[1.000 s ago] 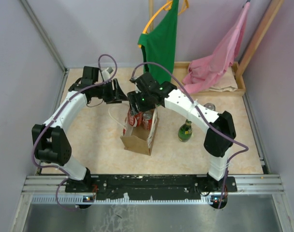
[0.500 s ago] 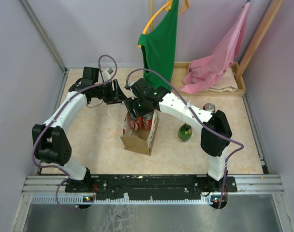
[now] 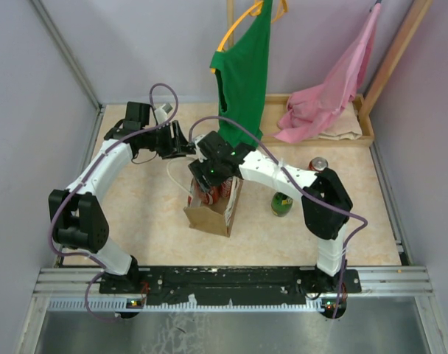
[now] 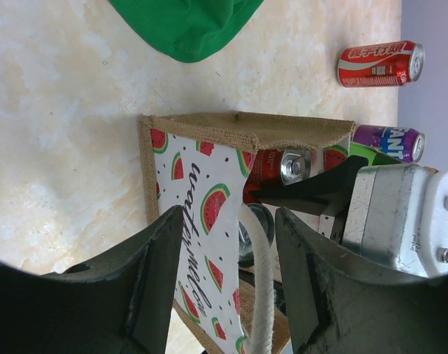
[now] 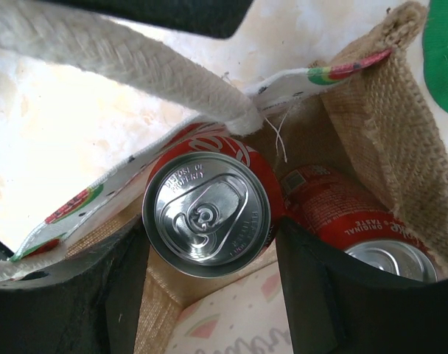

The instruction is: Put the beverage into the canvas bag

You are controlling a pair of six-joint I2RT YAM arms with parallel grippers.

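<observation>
The canvas bag (image 3: pixel 207 216) is a tan jute tote with a white watermelon-print lining and stands mid-table. My right gripper (image 3: pixel 209 178) reaches into its open top. In the right wrist view it (image 5: pixel 213 247) is shut on an upright red cola can (image 5: pixel 207 212), held inside the bag's mouth beside a second red can (image 5: pixel 357 221) standing in the bag. My left gripper (image 4: pixel 228 258) is open, its jaws straddling the bag's printed wall (image 4: pixel 202 199) and the white rope handle (image 4: pixel 261 258) without squeezing them. In the top view it (image 3: pixel 186 146) is at the bag's far edge.
A green bottle (image 3: pixel 281 204) stands right of the bag and an upright can (image 3: pixel 319 164) stands further right. The left wrist view shows a red can (image 4: pixel 380 64) standing on the table and a purple can (image 4: pixel 392 140). A green shirt (image 3: pixel 246 66) and a pink cloth (image 3: pixel 327 96) hang at the back.
My right gripper has moved down with the red can, from above the bag into its open top. The left gripper has stayed by the handle.
</observation>
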